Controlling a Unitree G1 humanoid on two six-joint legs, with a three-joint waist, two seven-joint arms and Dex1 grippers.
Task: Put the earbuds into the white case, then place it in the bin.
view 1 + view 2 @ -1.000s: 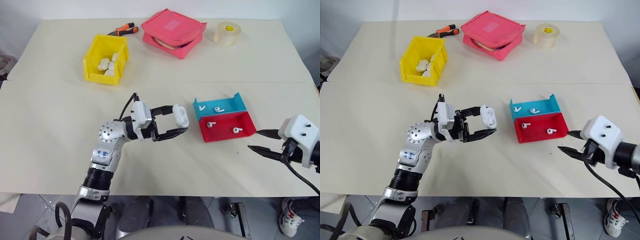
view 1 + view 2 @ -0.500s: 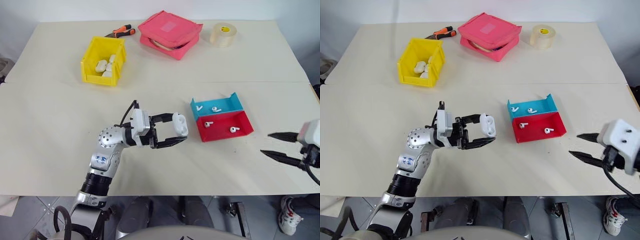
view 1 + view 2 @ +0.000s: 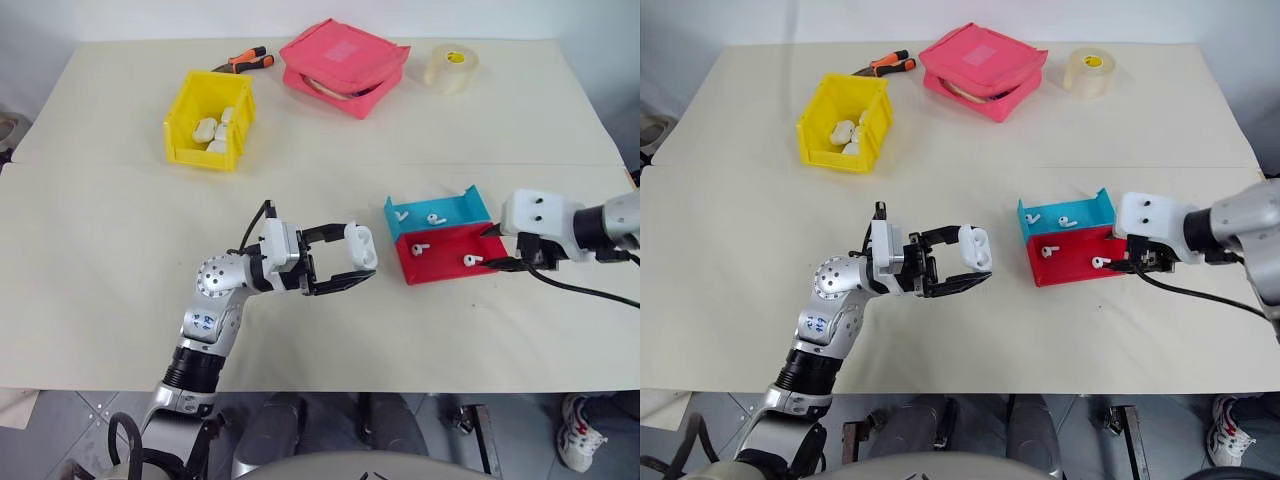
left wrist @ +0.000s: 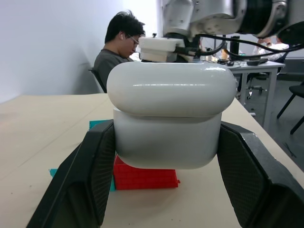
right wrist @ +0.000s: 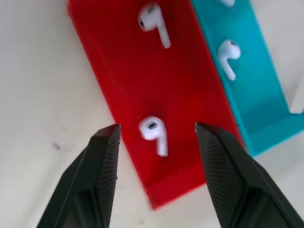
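Note:
My left gripper point(image 3: 358, 256) is shut on the white case point(image 3: 362, 246) and holds it just above the table's middle; the left wrist view has the case point(image 4: 168, 114) clamped between both fingers. Earbuds lie in two trays: two in the red tray point(image 3: 445, 268) and two in the blue tray point(image 3: 460, 208). My right gripper point(image 3: 493, 250) hangs open over the red tray's right end. Seen from the right wrist, one earbud point(image 5: 153, 131) lies between the open fingers, apart from both. The yellow bin point(image 3: 200, 157) stands at the far left with white cases inside.
A pink zip pouch point(image 3: 345, 67), a roll of tape point(image 3: 455, 67) and orange-handled pliers point(image 3: 243, 60) lie along the table's far edge. A seam point(image 3: 300, 166) runs across the tabletop. Behind the case, a person point(image 4: 118, 47) sits in the left wrist view.
My right arm has swung in from the table's right edge to the red tray's right end, its gripper now tipped downward. The left gripper and the case have stayed in place.

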